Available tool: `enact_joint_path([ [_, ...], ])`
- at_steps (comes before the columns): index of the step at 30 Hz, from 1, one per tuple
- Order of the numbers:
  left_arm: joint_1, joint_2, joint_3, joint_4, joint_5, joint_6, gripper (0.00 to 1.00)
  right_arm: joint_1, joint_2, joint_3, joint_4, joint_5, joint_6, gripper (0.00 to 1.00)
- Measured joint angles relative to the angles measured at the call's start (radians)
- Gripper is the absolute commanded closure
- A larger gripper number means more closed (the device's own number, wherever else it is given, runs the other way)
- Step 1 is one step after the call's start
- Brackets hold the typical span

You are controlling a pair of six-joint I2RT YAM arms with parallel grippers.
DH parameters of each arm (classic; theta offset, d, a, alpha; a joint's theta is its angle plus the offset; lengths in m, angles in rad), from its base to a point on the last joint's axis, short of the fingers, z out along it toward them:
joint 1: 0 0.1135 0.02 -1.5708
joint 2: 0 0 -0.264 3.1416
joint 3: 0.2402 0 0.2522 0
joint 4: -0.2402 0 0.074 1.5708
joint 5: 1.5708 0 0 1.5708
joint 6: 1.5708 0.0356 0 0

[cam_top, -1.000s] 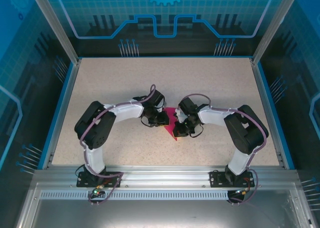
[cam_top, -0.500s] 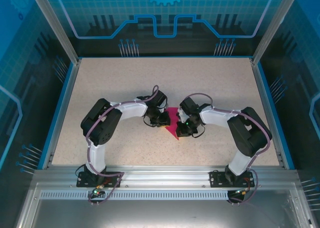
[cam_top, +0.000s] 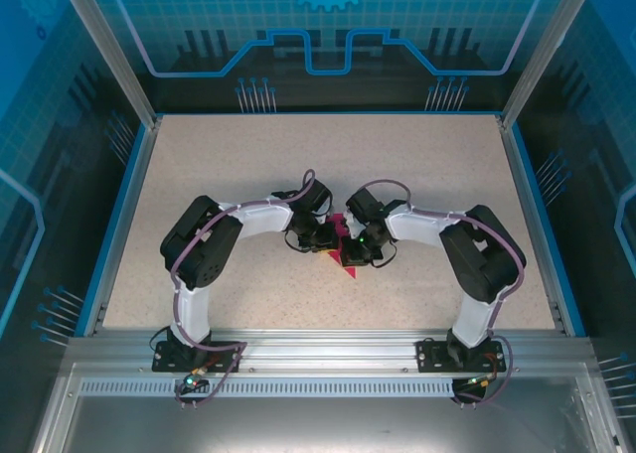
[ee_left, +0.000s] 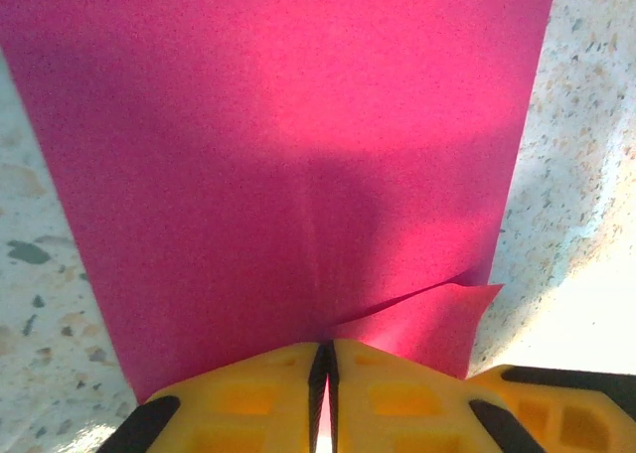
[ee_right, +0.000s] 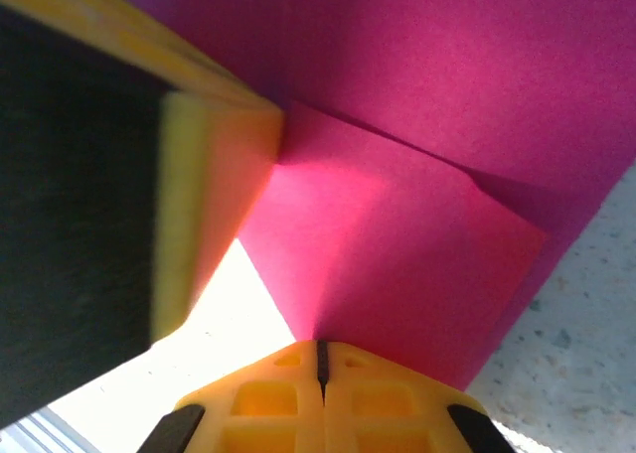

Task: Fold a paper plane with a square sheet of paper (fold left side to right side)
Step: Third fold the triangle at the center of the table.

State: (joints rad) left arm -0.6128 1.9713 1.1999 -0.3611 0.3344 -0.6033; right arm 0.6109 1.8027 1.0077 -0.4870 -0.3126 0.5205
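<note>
Between the two grippers: the square sheet of paper [cam_top: 347, 266] is found at the middle of the table [cam_top: 298, 165], with its magenta surface largely covered by both wrists in the top view.
Ahead of the left fingertips: the square sheet of paper [ee_left: 288, 145] is spread as a broad plain band. A second layer with a free corner is seen just to the right of the fingertips, under a slanting edge.
Ahead of the right fingertips: the square sheet of paper [ee_right: 417, 125] is seen in two layers. The nearer layer ends in a corner to the right, and a soft crease runs up from the finger seam.
Left gripper [ee_left: 325, 359]: the yellow fingers are slightly apart, with only a thin slit between them. The near edge of the sheet lies at that slit.
Right gripper [ee_right: 320, 359]: the fingers are closed tight, and the nearer layer of the sheet is pressed under their tips.
Left of the right fingertips: a yellow-edged black body [ee_right: 119, 175] is seen touching the sheet. It is a finger of the left gripper.
Either side of the left fingertips: speckled beige table surface is visible beyond the sheet edges.
</note>
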Motion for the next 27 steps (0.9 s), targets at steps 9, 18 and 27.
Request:
enact_joint_path([
  [9, 0.0, 0.0, -0.001, 0.0, -0.002, 0.0, 0.85, 0.0, -0.039, -0.057, 0.038, 0.003, 0.0, 0.98],
  [18, -0.002, 0.0, -0.001, 0.0, -0.005, 0.0, 0.86, 0.0, -0.142, -0.185, 0.067, 0.002, 0.0, 0.97],
  [27, -0.007, 0.001, 0.001, 0.0, -0.005, 0.002, 0.84, 0.0, -0.171, -0.219, 0.083, 0.003, 0.0, 0.97],
])
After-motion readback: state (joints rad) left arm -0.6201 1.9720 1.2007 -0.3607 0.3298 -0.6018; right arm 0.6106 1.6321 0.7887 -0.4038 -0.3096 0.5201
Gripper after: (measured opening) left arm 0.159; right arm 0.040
